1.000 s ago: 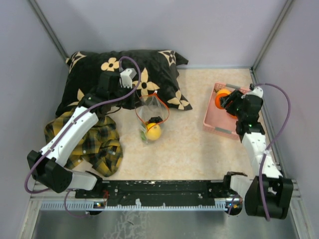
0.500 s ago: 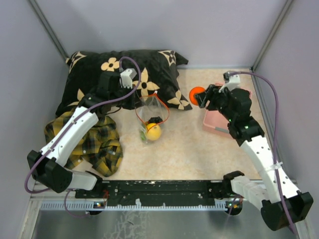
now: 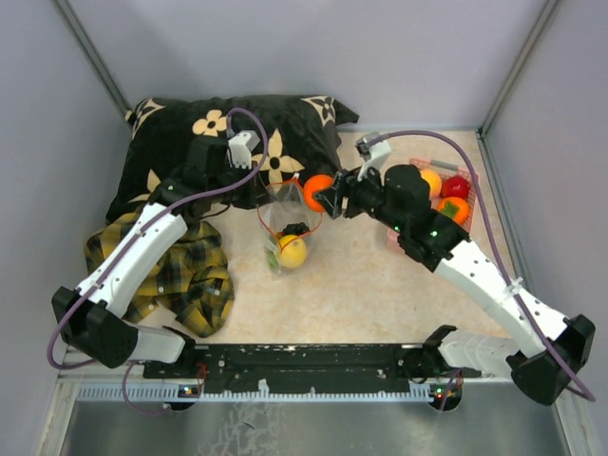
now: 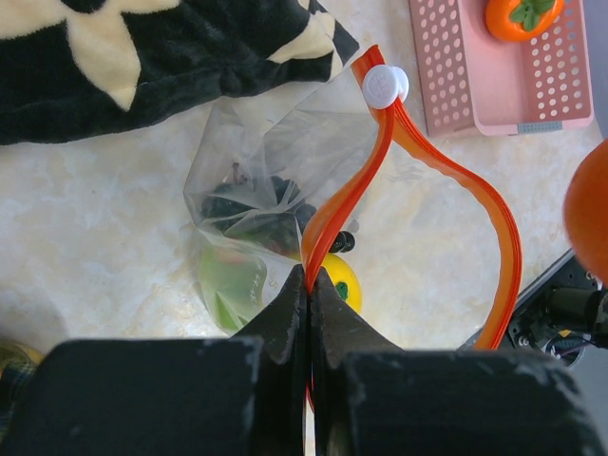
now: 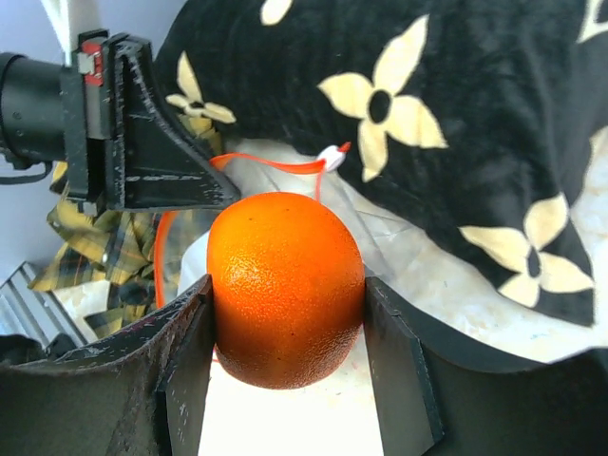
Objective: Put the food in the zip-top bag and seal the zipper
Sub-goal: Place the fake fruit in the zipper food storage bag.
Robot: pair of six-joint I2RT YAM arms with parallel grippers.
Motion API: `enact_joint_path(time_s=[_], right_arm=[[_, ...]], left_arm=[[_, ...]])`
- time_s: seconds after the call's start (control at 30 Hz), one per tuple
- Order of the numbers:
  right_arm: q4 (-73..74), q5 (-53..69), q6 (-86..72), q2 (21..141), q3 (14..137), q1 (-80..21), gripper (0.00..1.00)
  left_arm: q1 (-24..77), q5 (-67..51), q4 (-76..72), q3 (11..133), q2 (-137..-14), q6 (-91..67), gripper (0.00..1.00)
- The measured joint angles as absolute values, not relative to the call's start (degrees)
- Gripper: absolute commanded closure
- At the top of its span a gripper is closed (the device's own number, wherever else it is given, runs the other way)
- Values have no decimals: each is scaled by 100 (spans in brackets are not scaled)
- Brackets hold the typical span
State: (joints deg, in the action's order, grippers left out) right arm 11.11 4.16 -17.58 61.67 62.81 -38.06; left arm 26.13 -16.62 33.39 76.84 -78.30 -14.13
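**Left end effector** (image 4: pixel 306 281): fully closed, its jaws pinched flat on the zipper (image 4: pixel 347 195) at the near rim of the zip-top bag (image 4: pixel 256 180), holding the mouth up and open.

**Right end effector** (image 5: pixel 285 328): about half open, both fingers pressed against the sides of an orange (image 5: pixel 285 285). In the top view the orange hangs at the 2 o'clock edge of the bag's mouth. Whether it touches the rim cannot be told.

**Zip-top bag**: clear, crinkled, standing on the bench (image 3: pixel 361 285) near its centre. The red-orange zipper is spread into a wide loop, with a white slider (image 4: pixel 385 85) at its far end.

**Contents of bag**:
- yellow lemon (image 4: pixel 340 280)
- green piece (image 4: pixel 233 285)
- dark grape bunch (image 4: pixel 256 209)

**Pink basket** (image 3: pixel 399 237): perforated plastic, at 3 o'clock of the bag, partly covered by the right arm. It holds:
- second orange (image 3: pixel 430 180)
- red apple (image 3: pixel 457 186)
- orange fruit with a green calyx (image 3: pixel 453 209)

**Pillow** (image 3: pixel 237 128): black with cream flowers, at 11 o'clock of the bag, its edge just beside the bag.

**Plaid cloth** (image 3: pixel 190 271): yellow and black, crumpled, at 8 o'clock of the bag, under the left arm.
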Motion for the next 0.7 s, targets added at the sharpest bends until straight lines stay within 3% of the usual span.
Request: enact_joint_path(time_s=[0.37, 0.7], right_arm=[[908, 331, -1404, 7194, 6792, -4556, 76], [1131, 128, -1109, 7944, 6987, -4676, 46]], left_arm=[[2587, -1739, 3336, 7655, -7806, -1413, 100], [2561, -1798, 3334, 7638, -7797, -1415, 100]])
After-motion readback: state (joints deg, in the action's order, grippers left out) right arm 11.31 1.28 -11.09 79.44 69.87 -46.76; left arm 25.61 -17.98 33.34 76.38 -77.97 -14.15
